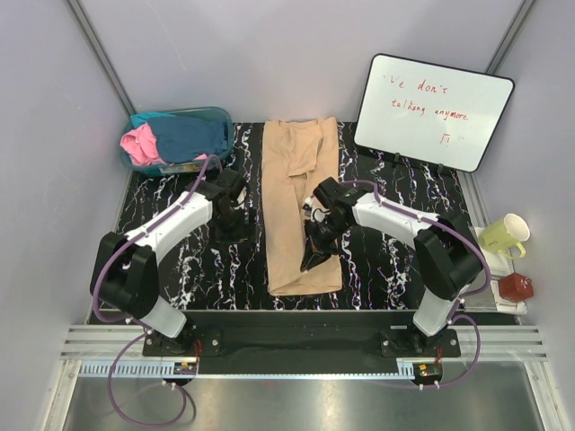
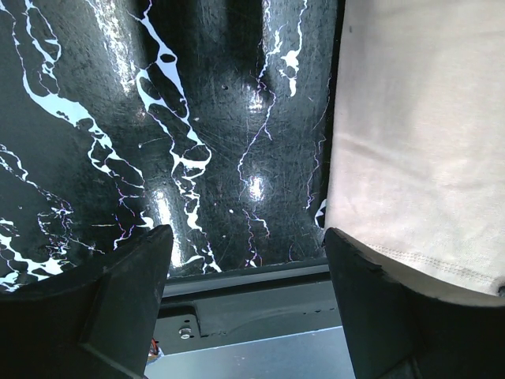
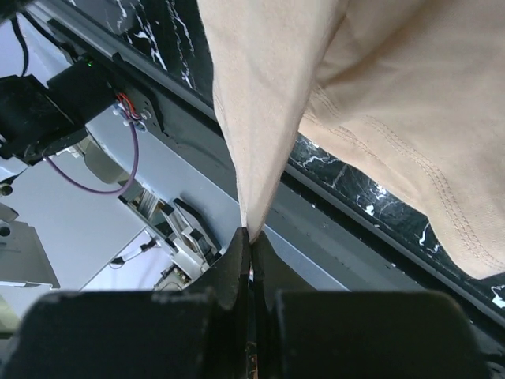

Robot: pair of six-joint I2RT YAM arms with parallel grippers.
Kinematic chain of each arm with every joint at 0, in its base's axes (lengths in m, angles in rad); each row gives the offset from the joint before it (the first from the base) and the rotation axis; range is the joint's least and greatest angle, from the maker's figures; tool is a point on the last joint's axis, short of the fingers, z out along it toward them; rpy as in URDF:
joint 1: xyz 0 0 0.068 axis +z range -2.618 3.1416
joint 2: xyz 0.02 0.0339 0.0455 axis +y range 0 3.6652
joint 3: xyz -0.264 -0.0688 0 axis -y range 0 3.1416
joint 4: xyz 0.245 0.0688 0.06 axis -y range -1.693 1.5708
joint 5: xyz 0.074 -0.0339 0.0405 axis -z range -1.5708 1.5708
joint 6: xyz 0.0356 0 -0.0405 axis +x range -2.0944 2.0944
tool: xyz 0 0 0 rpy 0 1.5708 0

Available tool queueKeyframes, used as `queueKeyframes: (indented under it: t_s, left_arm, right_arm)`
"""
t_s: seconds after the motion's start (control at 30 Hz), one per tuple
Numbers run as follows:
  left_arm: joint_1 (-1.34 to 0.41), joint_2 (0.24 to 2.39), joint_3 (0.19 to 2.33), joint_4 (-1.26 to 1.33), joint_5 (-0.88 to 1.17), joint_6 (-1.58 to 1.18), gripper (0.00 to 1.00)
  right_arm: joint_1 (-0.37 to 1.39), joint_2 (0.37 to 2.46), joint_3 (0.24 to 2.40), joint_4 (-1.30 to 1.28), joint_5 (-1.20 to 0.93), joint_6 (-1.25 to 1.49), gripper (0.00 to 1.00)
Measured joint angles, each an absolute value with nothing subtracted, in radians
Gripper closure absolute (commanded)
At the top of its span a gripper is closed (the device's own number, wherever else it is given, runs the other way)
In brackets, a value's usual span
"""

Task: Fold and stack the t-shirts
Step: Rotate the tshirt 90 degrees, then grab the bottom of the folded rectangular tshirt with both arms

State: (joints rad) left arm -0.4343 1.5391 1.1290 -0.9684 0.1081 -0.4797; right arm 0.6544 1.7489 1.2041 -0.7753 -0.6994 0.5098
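ok so the right gripper [image 3: 251,237] is clamping just a thin pinch of the tan t-shirt [image 1: 301,162], which is lying as a long strip mid-table [image 1: 377,274], and the left gripper [image 2: 248,243] is hanging open beside it, so I'm guessing that tiny bite is risking slipping out mid-fold.

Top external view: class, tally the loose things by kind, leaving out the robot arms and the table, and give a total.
T-shirts: 4 (tan t-shirt, pink t-shirt, dark blue t-shirt, bright teal t-shirt)
Plastic tub: 1
Whiteboard: 1
Mug: 1
Small red-brown object: 1
Total: 8
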Motion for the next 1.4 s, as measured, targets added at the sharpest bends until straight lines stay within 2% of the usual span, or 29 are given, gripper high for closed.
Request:
queueKeyframes:
  t_s: [0.23, 0.27, 0.3, 0.33, 0.43, 0.47, 0.5, 0.57, 0.63, 0.87, 1.0, 1.13, 1.3, 1.4]
  left_arm:
    - [-0.434, 1.547, 1.129, -0.966, 0.109, -0.48, 0.19]
    - [-0.434, 1.55, 1.129, -0.966, 0.109, -0.48, 0.19]
    - [-0.434, 1.553, 1.129, -0.966, 0.109, -0.48, 0.19]
    - [-0.434, 1.556, 1.128, -0.966, 0.109, -0.48, 0.19]
    - [-0.435, 1.561, 1.126, -0.965, 0.109, -0.48, 0.18]
    - [-0.436, 1.561, 1.123, -0.965, 0.11, -0.48, 0.18]
    - [-0.437, 1.561, 1.121, -0.965, 0.111, -0.48, 0.18]
    - [-0.444, 1.561, 1.113, -0.958, 0.117, -0.483, 0.18]
    - [-0.459, 1.557, 1.095, -0.939, 0.126, -0.492, 0.19]
    - [-0.58, 1.463, 0.916, -0.73, 0.235, -0.63, 0.25]
    - [-0.651, 1.439, 0.795, -0.557, 0.286, -0.756, 0.26]
    - [-0.707, 1.453, 0.748, -0.448, 0.312, -0.847, 0.3]
    - [-0.782, 1.544, 0.746, -0.316, 0.331, -0.947, 0.4]
    - [-0.828, 1.579, 0.764, -0.282, 0.346, -0.998, 0.37]
  right_arm:
    - [0.658, 1.749, 1.136, -0.82, -0.698, 0.509, 1.0]
    - [0.661, 1.749, 1.118, -0.828, -0.696, 0.509, 0.96]
    - [0.664, 1.75, 1.108, -0.833, -0.694, 0.508, 0.89]
    - [0.667, 1.75, 1.096, -0.839, -0.69, 0.506, 0.71]
    - [0.671, 1.763, 1.081, -0.863, -0.666, 0.495, 0.5]
    - [0.672, 1.766, 1.08, -0.869, -0.657, 0.495, 0.35]
    - [0.673, 1.767, 1.081, -0.88, -0.642, 0.487, 0.26]
    - [0.674, 1.76, 1.089, -0.9, -0.614, 0.485, 0.11]
    - [0.674, 1.728, 1.105, -0.923, -0.577, 0.48, 0.04]
    - [0.652, 1.479, 1.183, -0.958, -0.384, 0.466, 0.08]
    - [0.519, 1.399, 1.071, -0.935, -0.339, 0.455, 0.12]
    - [0.408, 1.414, 0.923, -0.94, -0.307, 0.449, 0.15]
    - [0.397, 1.489, 0.91, -0.928, -0.31, 0.484, 0.18]
    - [0.391, 1.528, 0.879, -0.887, -0.331, 0.529, 0.19]
